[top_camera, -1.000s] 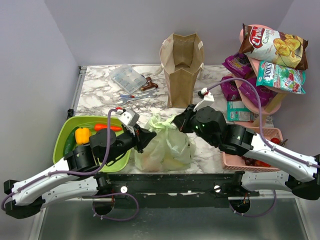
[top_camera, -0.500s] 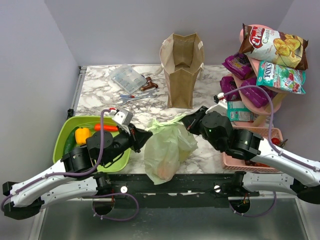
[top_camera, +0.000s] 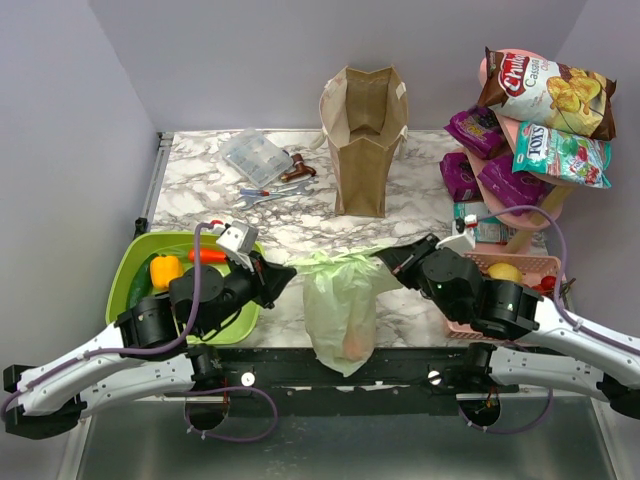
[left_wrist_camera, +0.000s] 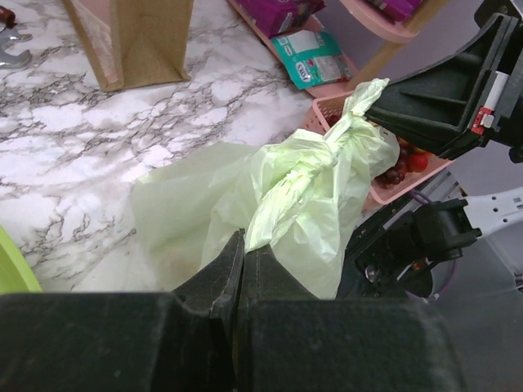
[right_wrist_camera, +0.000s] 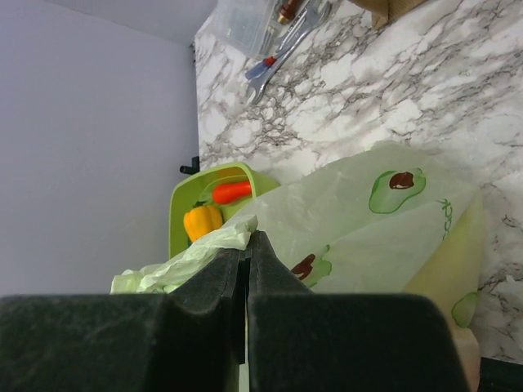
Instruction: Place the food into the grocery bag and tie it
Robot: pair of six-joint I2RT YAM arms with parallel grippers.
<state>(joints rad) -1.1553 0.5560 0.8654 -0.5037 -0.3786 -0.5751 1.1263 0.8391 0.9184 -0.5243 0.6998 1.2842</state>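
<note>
You're on the tying step: left gripper (top_camera: 286, 272) and right gripper (top_camera: 386, 257) are each clamped shut on a handle (left_wrist_camera: 274, 214) of the grocery bag (top_camera: 340, 315), stretching the knot (left_wrist_camera: 319, 163) between them. The thin pale green bag sits between the arms at the near edge of the table (top_camera: 290, 215), its belly sagging over the edge with food (top_camera: 351, 345) showing orange through it. Next, I'd judge, pull apart evenly until the knot cinches, then release.

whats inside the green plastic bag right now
Through the thin grocery bag an orange shape shows near the bottom, likely fruit. Anything else is hidden by crinkled plastic, and a knot closes the top.
</note>
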